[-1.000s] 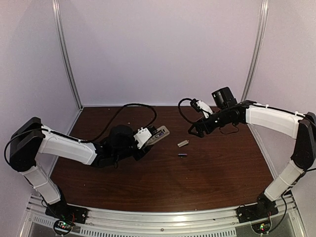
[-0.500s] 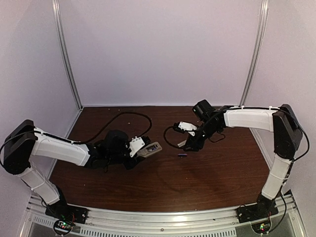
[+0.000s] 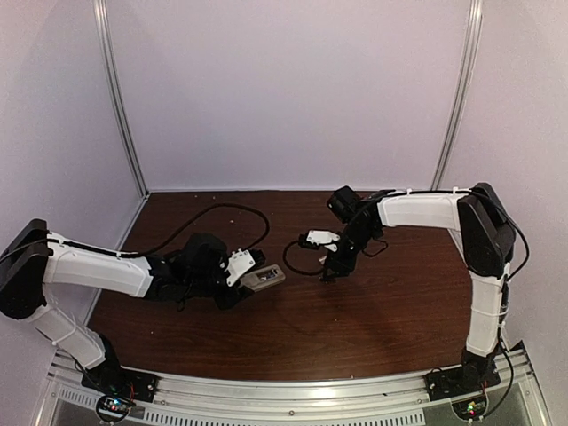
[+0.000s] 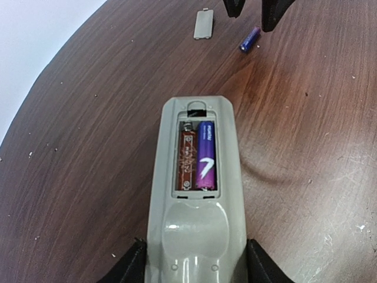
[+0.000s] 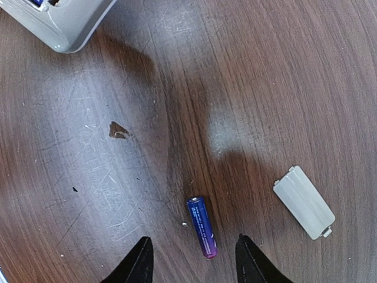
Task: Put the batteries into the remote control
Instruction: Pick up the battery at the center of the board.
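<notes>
My left gripper (image 4: 195, 269) is shut on the near end of the grey-beige remote control (image 4: 197, 200), back side up, low over the table. Its compartment is open, with one purple battery (image 4: 205, 154) in the right slot and the left slot (image 4: 187, 154) bare. The second battery (image 5: 201, 227) lies loose on the table. My right gripper (image 5: 194, 265) is open just above it, one finger on each side, not touching. The top view shows the remote (image 3: 266, 278) in the left gripper (image 3: 252, 281) and the right gripper (image 3: 330, 268) pointing down to its right.
The flat beige cover piece (image 5: 303, 201) lies on the table right of the loose battery in the right wrist view, left of it in the left wrist view (image 4: 204, 25). A black cable (image 3: 222, 213) loops over the back of the brown table (image 3: 382, 328). White walls close three sides.
My right arm has swung left and down, from the back right to just over the loose battery. My left arm has drawn the remote a little nearer and lower.
</notes>
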Robot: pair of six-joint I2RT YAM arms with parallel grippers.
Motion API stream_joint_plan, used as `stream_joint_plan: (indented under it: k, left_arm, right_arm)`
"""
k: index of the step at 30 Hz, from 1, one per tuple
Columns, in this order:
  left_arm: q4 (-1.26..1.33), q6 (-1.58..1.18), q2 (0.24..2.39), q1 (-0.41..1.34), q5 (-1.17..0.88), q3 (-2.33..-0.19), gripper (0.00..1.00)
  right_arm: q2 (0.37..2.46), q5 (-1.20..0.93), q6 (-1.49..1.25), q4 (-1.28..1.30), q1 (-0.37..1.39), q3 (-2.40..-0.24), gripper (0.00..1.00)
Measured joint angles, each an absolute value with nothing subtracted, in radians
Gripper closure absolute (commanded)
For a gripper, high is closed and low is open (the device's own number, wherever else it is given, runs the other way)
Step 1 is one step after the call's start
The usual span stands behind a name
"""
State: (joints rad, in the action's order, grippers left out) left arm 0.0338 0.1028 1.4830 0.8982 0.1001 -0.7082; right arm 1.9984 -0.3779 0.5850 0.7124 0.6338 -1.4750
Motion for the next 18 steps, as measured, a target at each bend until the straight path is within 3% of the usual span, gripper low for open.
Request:
stream_joint_plan:
  k: [14, 18]
  left_arm:
    - [-0.027, 0.123, 1.506, 0.898, 0.046, -0.731, 1.0]
    - [-0.035, 0.133, 1.506, 0.898, 0.033, -0.734, 1.0]
  right_arm:
    - [2.095, -0.294, 0.599, 0.731, 0.641, -1.517, 0.58]
    - [2.115, -0.286, 0.607, 0.738, 0.642, -1.548, 0.69]
